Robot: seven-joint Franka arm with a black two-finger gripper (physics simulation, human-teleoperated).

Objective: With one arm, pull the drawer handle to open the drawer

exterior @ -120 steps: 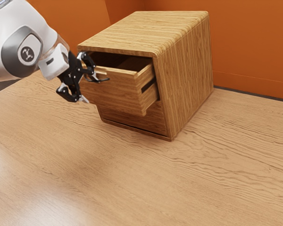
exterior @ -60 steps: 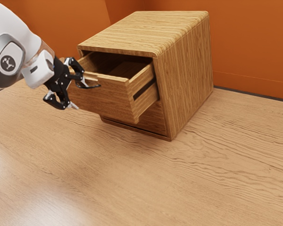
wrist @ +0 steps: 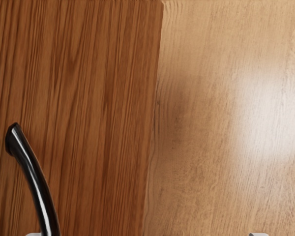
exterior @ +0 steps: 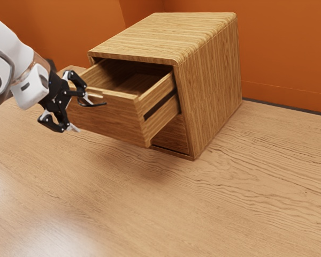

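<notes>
A wooden cabinet stands on a wooden surface with its top drawer pulled well out toward the exterior view's left. The inside of the drawer looks bare. My black gripper is at the drawer front, with its fingers spread wide above and below the thin dark handle. The handle lies between the fingers, close to one of them. In the wrist view the curved black handle runs across the drawer front, just ahead of my hand. The gripper is open.
A lower drawer front sits shut beneath the open one. Orange walls close in behind and to the exterior view's right of the cabinet. Wide wooden surface stretches in front of it and under my arm.
The drawer has slid further out of the cabinet toward the exterior view's left. My hand has drawn back the same way, staying at the handle.
</notes>
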